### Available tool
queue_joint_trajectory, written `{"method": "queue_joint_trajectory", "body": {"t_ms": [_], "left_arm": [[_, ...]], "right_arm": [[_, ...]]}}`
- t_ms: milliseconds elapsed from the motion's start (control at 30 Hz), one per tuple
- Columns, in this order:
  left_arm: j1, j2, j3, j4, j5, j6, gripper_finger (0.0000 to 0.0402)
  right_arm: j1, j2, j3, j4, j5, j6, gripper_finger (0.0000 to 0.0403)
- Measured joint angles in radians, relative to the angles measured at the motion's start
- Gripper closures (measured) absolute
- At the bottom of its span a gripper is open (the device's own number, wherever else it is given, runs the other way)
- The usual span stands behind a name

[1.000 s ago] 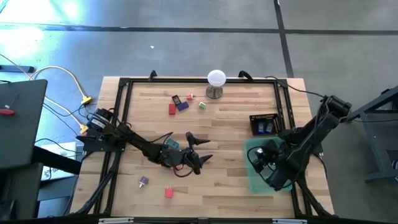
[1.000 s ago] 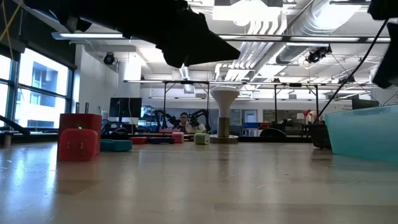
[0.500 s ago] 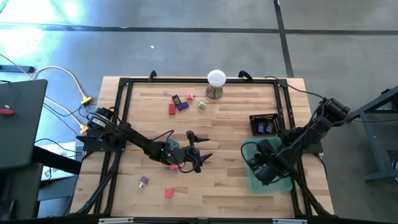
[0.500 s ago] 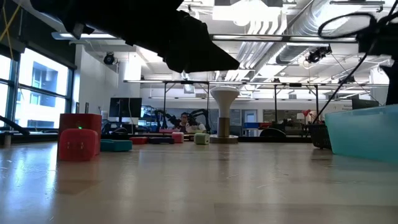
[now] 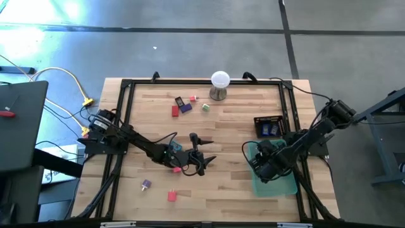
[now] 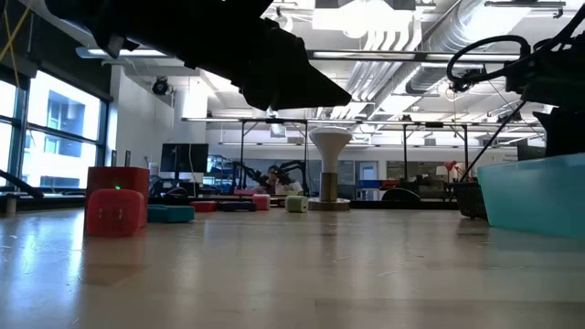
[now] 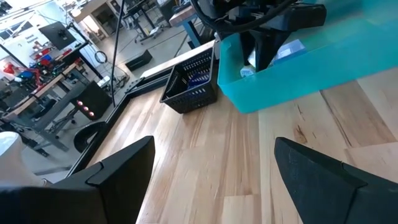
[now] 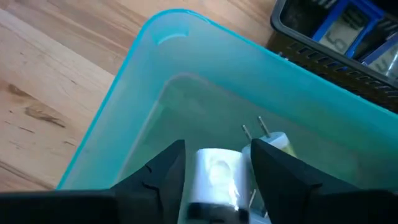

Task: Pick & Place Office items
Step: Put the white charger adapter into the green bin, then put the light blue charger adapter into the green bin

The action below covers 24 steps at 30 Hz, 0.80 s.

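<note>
right wrist view: right gripper (image 8: 214, 165) is seen inside the translucent green tray (image 8: 134, 93), fingers parted around a white item (image 8: 217, 174); left gripper (image 7: 208, 171) is held wide open, empty.

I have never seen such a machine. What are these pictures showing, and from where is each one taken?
Two robot arms work at a wooden table. One camera looks down from above, one sits at table height, and one rides on each wrist. Small office items lie scattered on the wood, near a white ball on a stand and a black basket. The left gripper is open and empty over the middle. The right gripper is inside a translucent green tray, its fingers around a white piece.
</note>
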Motion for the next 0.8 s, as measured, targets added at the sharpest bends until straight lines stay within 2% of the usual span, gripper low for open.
{"method": "queue_joint_trajectory", "body": {"t_ms": [300, 567, 700, 800], "left_arm": [[0.0, 0.0, 0.0, -0.004, -0.001, 0.0, 0.0077], [0.0, 0.0, 0.0, -0.006, -0.003, 0.005, 0.0077], [-0.005, 0.0, 0.0, -0.047, -0.003, 0.015, 0.0077], [-0.013, 0.0, 0.0, -0.083, -0.003, 0.015, 0.0077]], "right_arm": [[0.0, 0.0, 0.0, -0.009, 0.011, -0.012, 0.0221], [0.003, -0.034, 0.013, -0.046, 0.148, -0.053, 0.0226], [0.034, -0.06, 0.039, -0.069, 0.178, -0.054, 0.0225], [0.069, -0.089, 0.042, -0.071, 0.245, -0.052, 0.0225]]}}
